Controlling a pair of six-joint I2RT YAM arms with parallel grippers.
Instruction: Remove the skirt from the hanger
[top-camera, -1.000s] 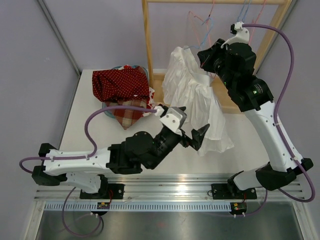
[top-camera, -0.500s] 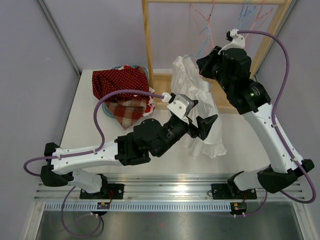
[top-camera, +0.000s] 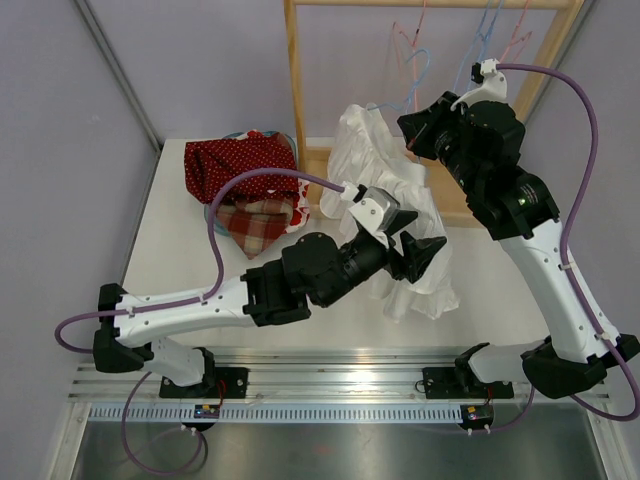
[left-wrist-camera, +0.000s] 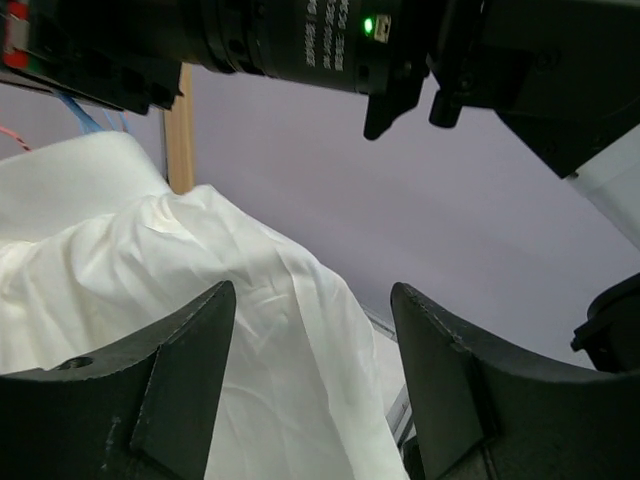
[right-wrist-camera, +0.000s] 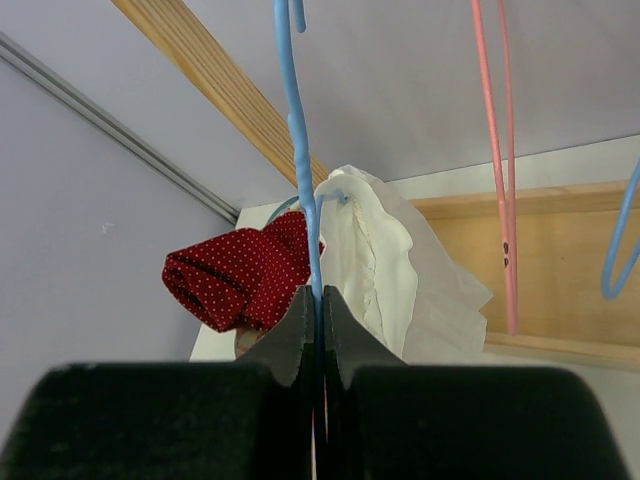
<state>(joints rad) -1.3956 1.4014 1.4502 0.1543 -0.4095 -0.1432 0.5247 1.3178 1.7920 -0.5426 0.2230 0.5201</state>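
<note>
The white skirt hangs from a blue hanger and drapes down onto the table. It also shows in the left wrist view and in the right wrist view. My right gripper is shut on the blue hanger's wire and holds it up by the wooden rack. In the top view my right gripper sits beside the skirt's top. My left gripper is open, its jaws wide apart against the skirt's lower folds, with cloth showing between the fingers.
A wooden rack stands at the back with pink and blue hangers on its rail. A red dotted garment lies on a pile in a basket at the back left. The table's near edge is a metal rail.
My right gripper has barely moved. My left gripper has moved right, closer into the skirt's lower part.
</note>
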